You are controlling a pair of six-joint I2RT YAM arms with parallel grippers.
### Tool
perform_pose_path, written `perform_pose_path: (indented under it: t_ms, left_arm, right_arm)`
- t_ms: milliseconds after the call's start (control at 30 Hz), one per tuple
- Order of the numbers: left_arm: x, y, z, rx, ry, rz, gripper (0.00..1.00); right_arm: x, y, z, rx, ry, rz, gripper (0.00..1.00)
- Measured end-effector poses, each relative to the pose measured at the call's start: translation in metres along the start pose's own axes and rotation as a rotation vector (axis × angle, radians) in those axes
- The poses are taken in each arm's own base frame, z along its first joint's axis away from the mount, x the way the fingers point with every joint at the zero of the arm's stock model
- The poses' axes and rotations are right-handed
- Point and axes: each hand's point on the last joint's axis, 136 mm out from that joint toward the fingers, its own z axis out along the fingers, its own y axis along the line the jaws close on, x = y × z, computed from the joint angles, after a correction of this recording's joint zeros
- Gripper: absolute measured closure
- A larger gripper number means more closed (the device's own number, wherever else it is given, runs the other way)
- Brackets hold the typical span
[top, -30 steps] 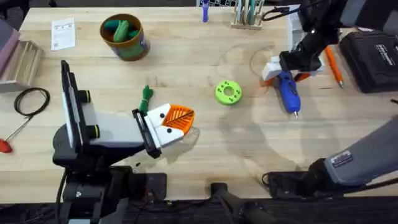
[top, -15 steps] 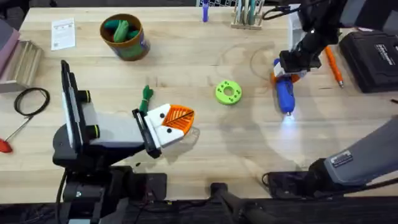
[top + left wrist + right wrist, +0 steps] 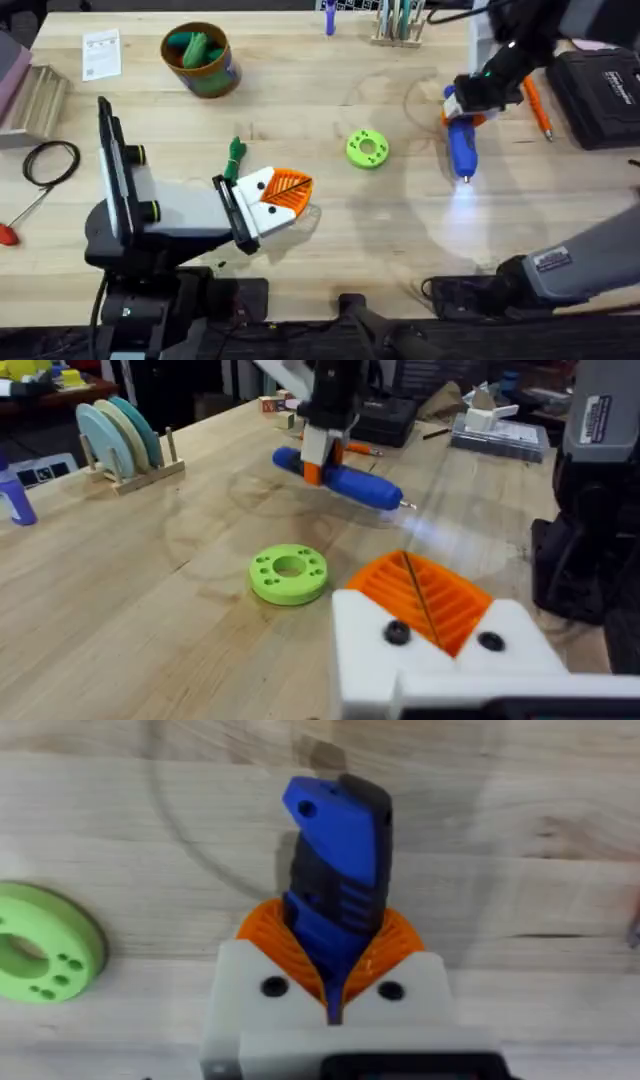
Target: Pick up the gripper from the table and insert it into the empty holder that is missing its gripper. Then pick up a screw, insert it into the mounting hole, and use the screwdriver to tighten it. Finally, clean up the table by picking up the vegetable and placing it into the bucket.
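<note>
Got my right tool [image 3: 468,103] clamped on the screwdriver [image 3: 461,147] now, and it's swung from slanted to pointing back toward me, lifted off the worktop [image 3: 330,225], so tightening's next. My left tool [image 3: 281,196] is closed, parked beside the vegetable [image 3: 235,155].

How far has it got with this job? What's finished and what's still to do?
Looks done: the orange ribbed piece sits in its white holder. In hand: the right tool grips the blue screwdriver above the table, so tightening seems pending; I can't tell whether a screw is in. Left: the dark-green vegetable lies on the table, not in the bucket.
</note>
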Motion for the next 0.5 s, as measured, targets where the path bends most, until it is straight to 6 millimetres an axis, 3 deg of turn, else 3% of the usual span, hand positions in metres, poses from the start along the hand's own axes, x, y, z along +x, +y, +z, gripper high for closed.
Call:
perform_pose_path:
  t_ms: [167, 367, 500]
  left_arm:
    - [0.000, 0.000, 0.000, 0.000, 0.000, 0.000, 0.985]
    - [0.000, 0.000, 0.000, 0.000, 0.000, 0.000, 0.985]
    - [0.000, 0.000, 0.000, 0.000, 0.000, 0.000, 0.985]
  right_arm:
    - [-0.022, 0.002, -0.056, -0.021, -0.175, 0.013, 0.976]
    - [-0.054, 0.021, -0.161, -0.122, -0.508, 0.004, 0.976]
    - [-0.062, 0.050, -0.239, -0.213, -0.756, -0.057, 0.976]
